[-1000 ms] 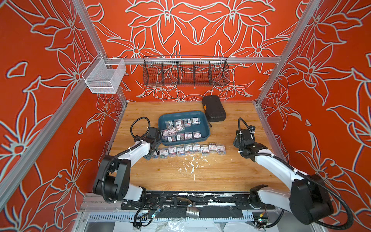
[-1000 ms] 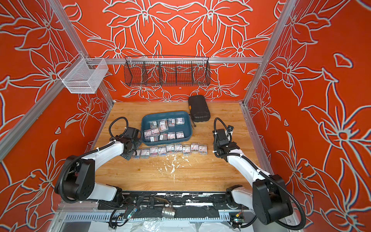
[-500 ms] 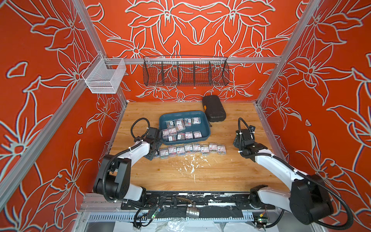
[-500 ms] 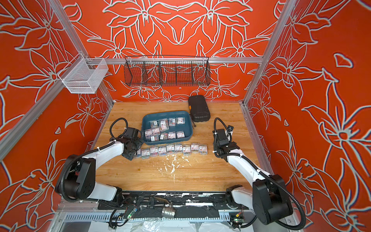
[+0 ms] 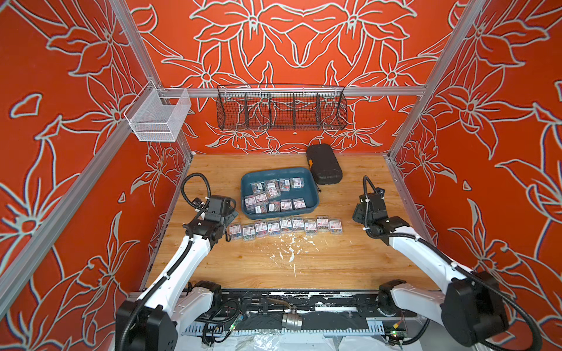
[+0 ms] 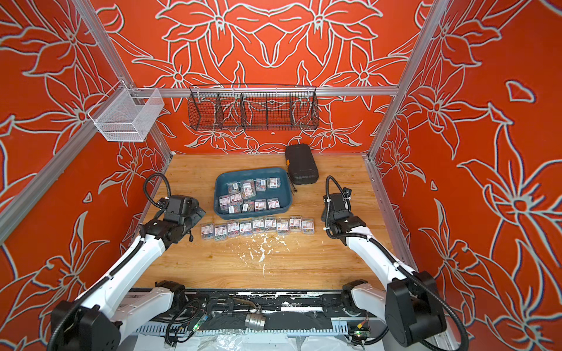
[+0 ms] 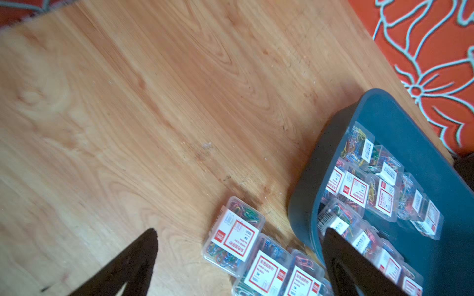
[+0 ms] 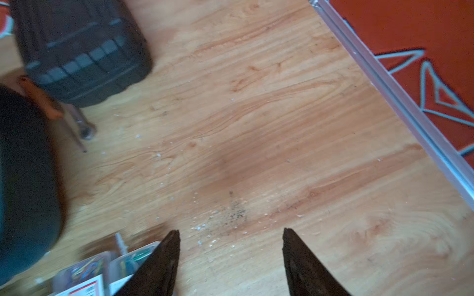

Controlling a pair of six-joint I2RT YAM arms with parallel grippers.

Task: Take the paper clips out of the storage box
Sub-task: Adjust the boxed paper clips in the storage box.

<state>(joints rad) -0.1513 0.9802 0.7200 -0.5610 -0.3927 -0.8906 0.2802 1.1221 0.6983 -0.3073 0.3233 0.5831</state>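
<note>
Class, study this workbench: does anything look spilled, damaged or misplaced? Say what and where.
White flecks are scattered on the wooden tabletop on the robot's side of the row of clear plastic paper-clip boxes, like chipped paint or debris. Boxes inside the teal plastic tray lie jumbled.

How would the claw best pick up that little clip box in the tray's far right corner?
Probably from straight above, pinching its two long sides: the clip box lies flat, label up, with bare tray floor in front and behind it.
</note>
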